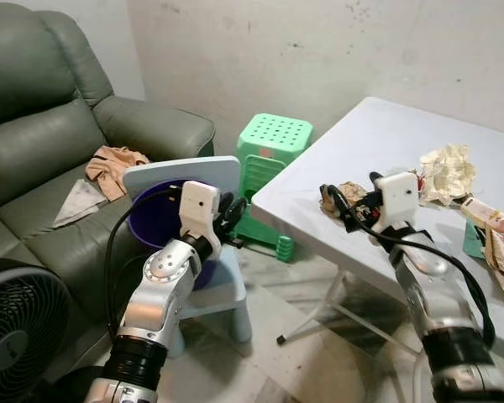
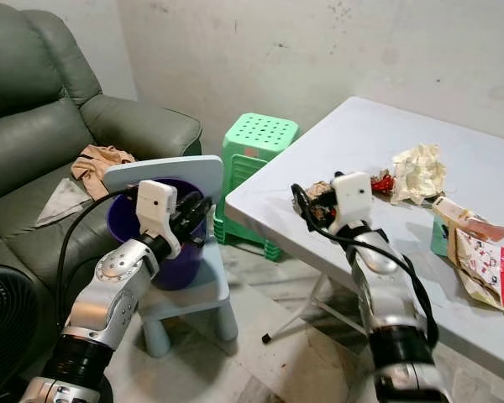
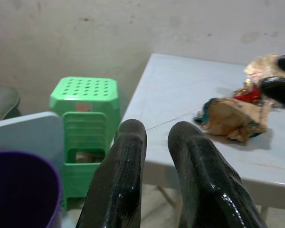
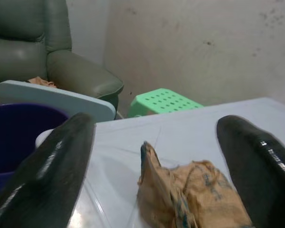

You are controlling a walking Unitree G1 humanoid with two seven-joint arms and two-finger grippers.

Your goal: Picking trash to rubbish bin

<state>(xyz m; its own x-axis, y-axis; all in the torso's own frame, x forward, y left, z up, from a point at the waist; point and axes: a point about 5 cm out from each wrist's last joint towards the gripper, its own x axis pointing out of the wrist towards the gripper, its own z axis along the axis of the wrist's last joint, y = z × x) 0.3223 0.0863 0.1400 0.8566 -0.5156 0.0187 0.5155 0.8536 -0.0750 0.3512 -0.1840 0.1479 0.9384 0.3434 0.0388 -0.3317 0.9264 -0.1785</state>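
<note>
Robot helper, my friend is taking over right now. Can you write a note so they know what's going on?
Right gripper: fingers wide open on either side of the crumpled brown wrapper near the white table's edge; nothing gripped yet.
Left gripper: fingers apart, empty, beside the purple bin on the small blue chair.
Left to do: grab the wrapper, drop it in the bin, then the cream paper wad and printed packets.

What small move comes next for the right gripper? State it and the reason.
Probably ease the right gripper forward and shut it on the crumpled brown wrapper: its fingers are spread wide to either side of it, not yet touching, and the purple bin waits on the small chair.
</note>
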